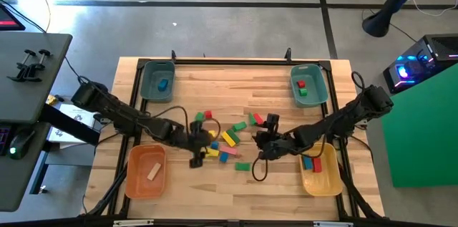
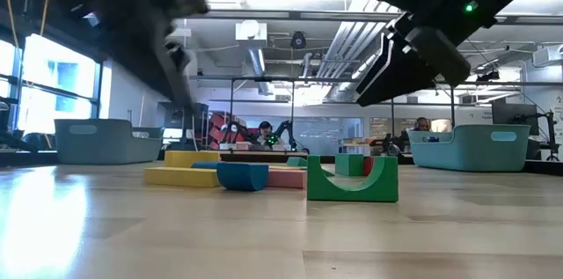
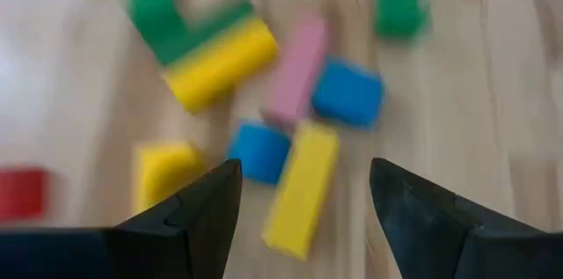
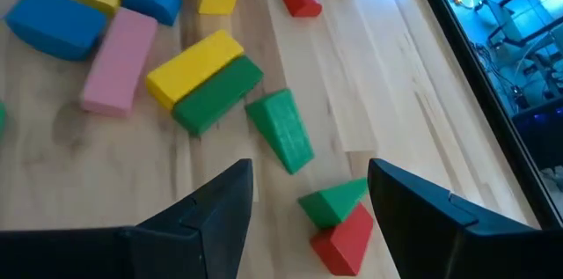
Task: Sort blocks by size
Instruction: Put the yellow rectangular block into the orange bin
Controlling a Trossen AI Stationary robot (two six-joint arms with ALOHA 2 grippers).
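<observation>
Table: pale wooden planks with visible grain are lying inside a dark metal frame.

Blocks: painted wooden pieces with a smooth, matte finish are lying scattered at the table's centre. In the right wrist view a yellow bar is lying flush against a green bar, a pink bar is lying beside a rounded blue piece, and a green wedge is lying just beside the green bar. A small green wedge is touching a red piece.

Green arch: it is standing upright toward 6 o'clock of the pile, in the low view.

Bins: two teal plastic bins are sitting at 11 o'clock and 1 o'clock, an orange bin at 7 o'clock and a yellow bin at 5 o'clock. Each is already holding one or more blocks.

Left gripper: it is hanging over the 9 o'clock edge of the pile; its dark fingers are standing spread wide, grasping nothing, with a yellow bar and a blue cube below the gap.

Right gripper: it is hanging over the 3 o'clock edge of the pile; its fingers are released and apart, empty, above the small green wedge and red piece.
</observation>
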